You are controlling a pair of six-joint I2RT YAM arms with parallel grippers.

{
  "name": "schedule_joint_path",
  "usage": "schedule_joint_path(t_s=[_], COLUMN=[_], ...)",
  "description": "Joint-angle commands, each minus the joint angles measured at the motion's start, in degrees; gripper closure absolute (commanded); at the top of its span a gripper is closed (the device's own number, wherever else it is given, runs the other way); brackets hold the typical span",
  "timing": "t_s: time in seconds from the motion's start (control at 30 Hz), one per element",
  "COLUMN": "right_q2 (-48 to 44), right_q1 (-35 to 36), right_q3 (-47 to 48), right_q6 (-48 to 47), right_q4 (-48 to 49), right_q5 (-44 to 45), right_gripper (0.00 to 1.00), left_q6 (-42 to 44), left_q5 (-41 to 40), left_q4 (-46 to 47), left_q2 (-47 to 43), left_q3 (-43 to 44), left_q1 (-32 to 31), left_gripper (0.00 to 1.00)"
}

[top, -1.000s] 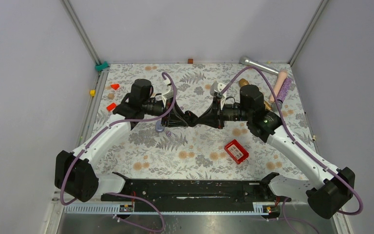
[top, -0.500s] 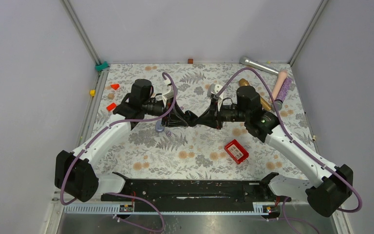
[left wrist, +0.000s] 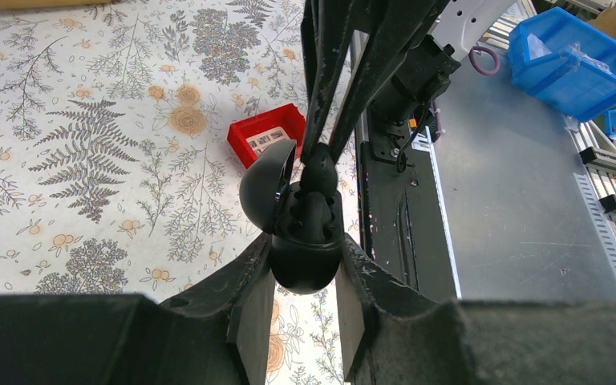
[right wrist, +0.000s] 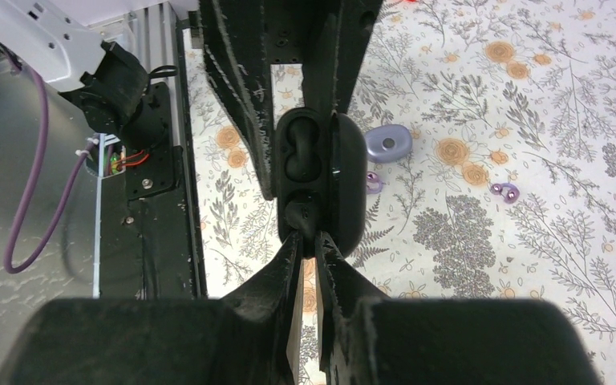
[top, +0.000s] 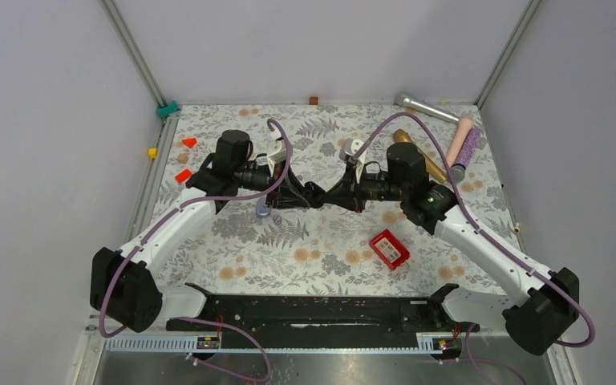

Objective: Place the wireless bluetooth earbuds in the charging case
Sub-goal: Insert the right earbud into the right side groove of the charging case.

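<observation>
A black charging case [left wrist: 301, 261] hangs above the table middle with its lid [left wrist: 261, 191] swung open. My left gripper [left wrist: 305, 253] is shut on its base. My right gripper [right wrist: 308, 238] meets it head-on and is shut on a black earbud [right wrist: 301, 215], which sits at the lower slot of the case [right wrist: 345, 172]. The other slot [right wrist: 298, 160] looks dark; I cannot tell if it is filled. From above, the left gripper [top: 299, 195] and the right gripper [top: 335, 196] point tip to tip with the case between them. A purple case [right wrist: 389, 142] and two purple earbuds [right wrist: 373, 183] [right wrist: 505, 191] lie on the cloth below.
A red box [top: 389, 248] lies in front of the right arm. Small red blocks [top: 183, 175] sit near the left edge. A silver cylinder [top: 425, 107], a pink roller [top: 459, 144] and a brass tube [top: 417, 152] lie at the back right. The black rail [top: 313, 309] runs along the near edge.
The right arm's wrist and elbow have edged left toward the case. Both grippers stay shut and the left arm has not moved.
</observation>
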Motion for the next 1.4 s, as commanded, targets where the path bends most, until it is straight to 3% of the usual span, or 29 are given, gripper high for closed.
schedule_joint_path(t_s=[0.0, 0.67, 1.13, 1.37], right_q2=[0.8, 1.7, 0.2, -1.1], right_q1=[0.9, 1.3, 1.3, 1.2], right_q3=[-0.3, -0.8, 0.3, 1.2], right_q6=[0.3, 2.9, 0.8, -0.3], right_q4=[2.8, 5.8, 2.2, 0.4], right_q5=[1.7, 1.1, 1.6, 0.5], right_gripper=[0.87, 0.85, 0.69, 0.66], left_q6=[0.2, 0.4, 0.4, 0.4], left_q5=[0.0, -0.1, -0.4, -0.5], left_q4=[2.5, 2.5, 2.5, 2.5], left_q2=[-1.1, -1.3, -1.7, -2.1], left_q3=[2.3, 2.2, 2.2, 2.3], left_q1=[-0.3, -0.2, -0.2, -0.3], left_gripper=[1.00, 1.00, 1.00, 1.00])
